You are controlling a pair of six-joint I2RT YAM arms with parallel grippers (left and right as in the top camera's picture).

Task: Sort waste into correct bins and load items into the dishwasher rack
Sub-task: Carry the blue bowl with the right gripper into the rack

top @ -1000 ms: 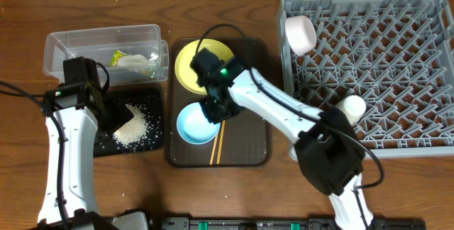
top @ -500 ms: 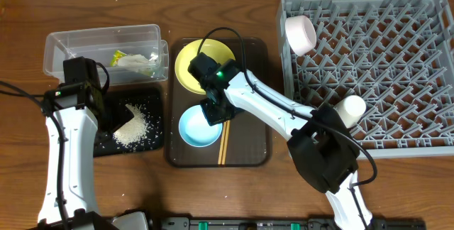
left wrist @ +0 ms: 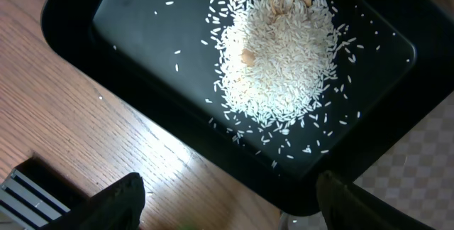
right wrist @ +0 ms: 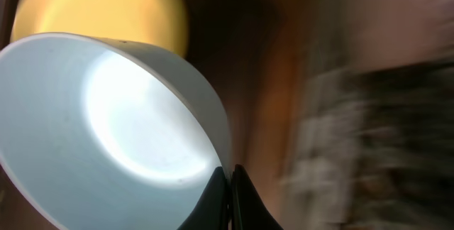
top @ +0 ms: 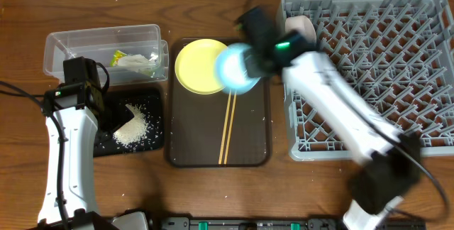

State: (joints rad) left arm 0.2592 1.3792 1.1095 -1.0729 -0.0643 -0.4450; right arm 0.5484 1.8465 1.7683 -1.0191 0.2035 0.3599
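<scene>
Right end effector (top: 248,58) is clenched on the rim of the light blue bowl (top: 234,70), and the whole arm is blurred. The bowl hangs clear of the brown tray (top: 248,152), overlapping the right edge of the yellow plate (top: 198,67). The dishwasher rack (top: 411,38) lies immediately to the right, so this arm is far the nearer one. Watch the white cup (top: 301,25) at the rack's left wall, directly beside the bowl and likely in the way. Chopsticks (top: 227,130) lie lengthwise down the tray below. Over on the left, the left end effector (left wrist: 227,212) is released and empty, hovering above the rice (left wrist: 277,59) in the black tray (left wrist: 142,59), beside the clear tub (top: 71,45).
</scene>
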